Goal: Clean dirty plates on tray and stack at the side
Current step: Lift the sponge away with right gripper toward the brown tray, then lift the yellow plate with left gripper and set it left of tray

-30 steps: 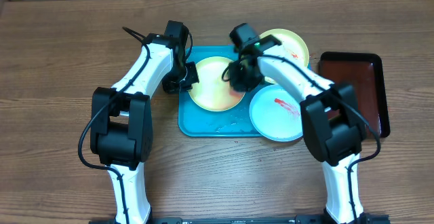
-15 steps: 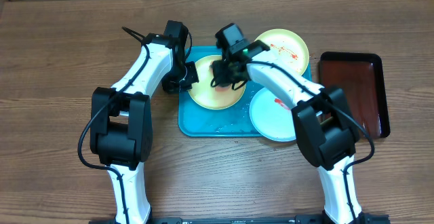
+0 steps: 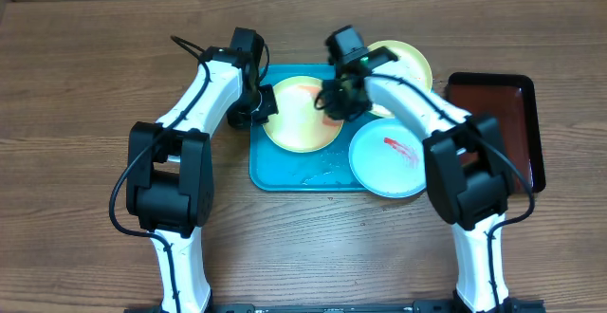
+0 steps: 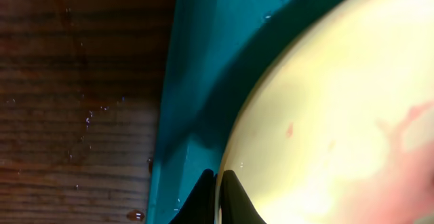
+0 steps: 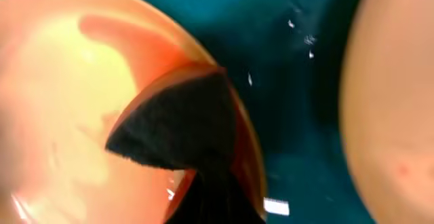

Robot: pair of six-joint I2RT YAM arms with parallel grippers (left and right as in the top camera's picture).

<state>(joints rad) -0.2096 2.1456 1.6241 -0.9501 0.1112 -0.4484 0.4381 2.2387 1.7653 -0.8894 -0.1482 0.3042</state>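
Note:
A yellow-green plate (image 3: 296,121) with smeared red sauce lies at the left of the turquoise tray (image 3: 277,173). My left gripper (image 3: 260,105) is shut on its left rim; the left wrist view shows the fingertips (image 4: 218,195) pinching the plate's edge (image 4: 339,102) over the tray (image 4: 196,81). My right gripper (image 3: 340,101) is shut on a dark sponge (image 5: 180,125) pressed on the right part of that plate (image 5: 61,102). A second yellow-green plate (image 3: 406,64) sits at the tray's back right. A light blue plate (image 3: 387,158) with a red smear sits at the front right.
A dark red-brown tray (image 3: 498,123) with a black rim lies to the right of the turquoise tray. Water drops lie on the wooden table (image 4: 68,81) left of the tray. The second plate's edge (image 5: 393,81) shows at the right of the right wrist view.
My right gripper swept the sponge left to the plate's middle, then back to its right side. The left gripper and the plates have stayed put.

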